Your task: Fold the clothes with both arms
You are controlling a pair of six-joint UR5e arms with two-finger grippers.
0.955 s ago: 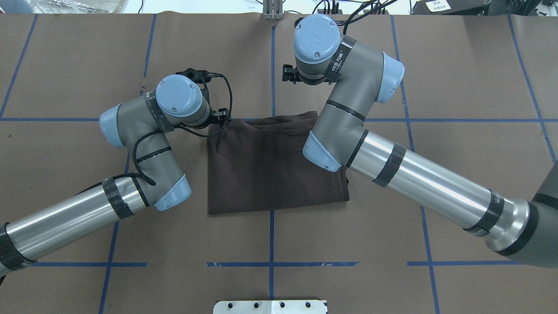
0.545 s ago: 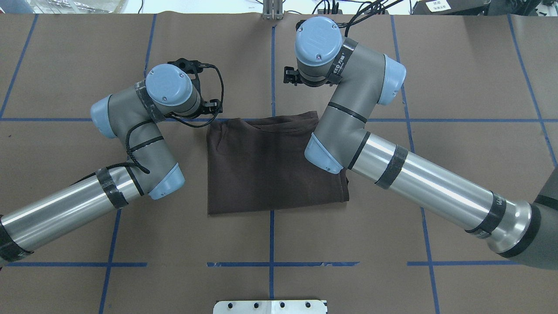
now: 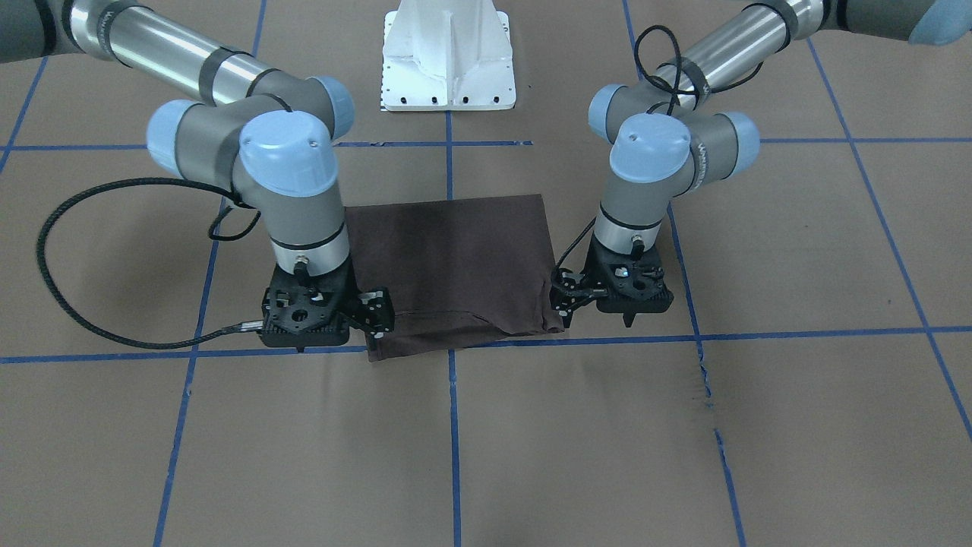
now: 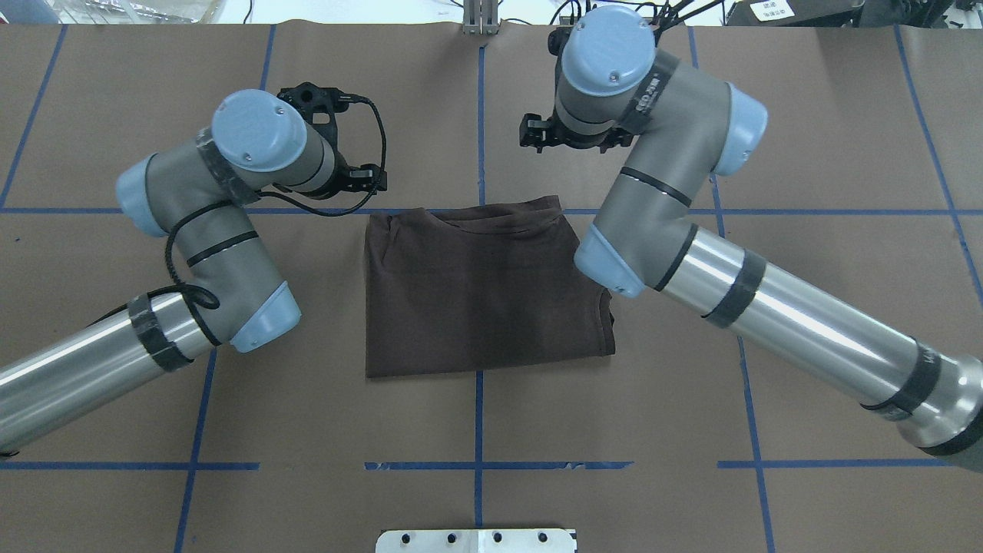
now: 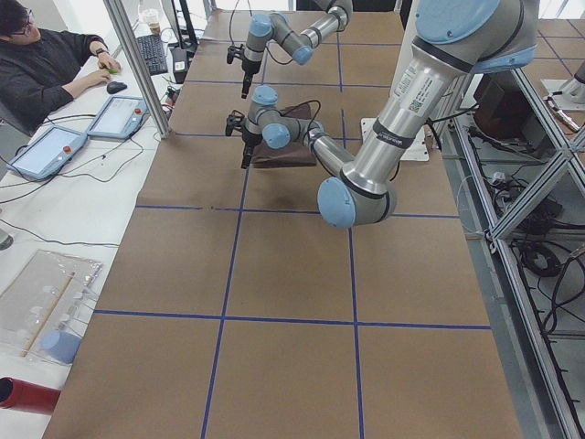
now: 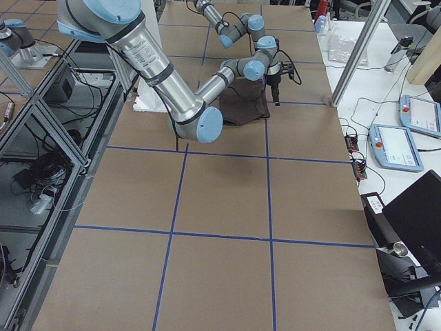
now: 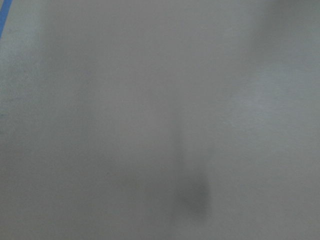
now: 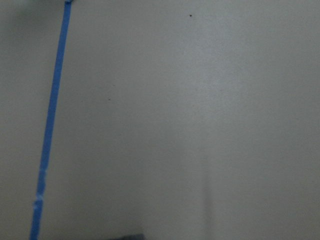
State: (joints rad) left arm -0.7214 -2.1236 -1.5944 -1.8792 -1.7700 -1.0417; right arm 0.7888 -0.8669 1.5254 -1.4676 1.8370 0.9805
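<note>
The table is covered in matt brown paper with a grid of blue tape lines, and a white metal base block stands well behind both sets of fingers. The right arm and left arm, silver-grey with light blue caps, bend down at either side. One cap of the right arm partly hides the cloth's edge in the overhead view. The dark brown T-shirt lies flat between the fingers, folded to a rough rectangle with its ribbed collar on the fingers' side. The left fingers and right fingers point down beside its corners and grip no cloth. Both pairs are spread wide open. A black cable loops outward from the right fingers.
</note>
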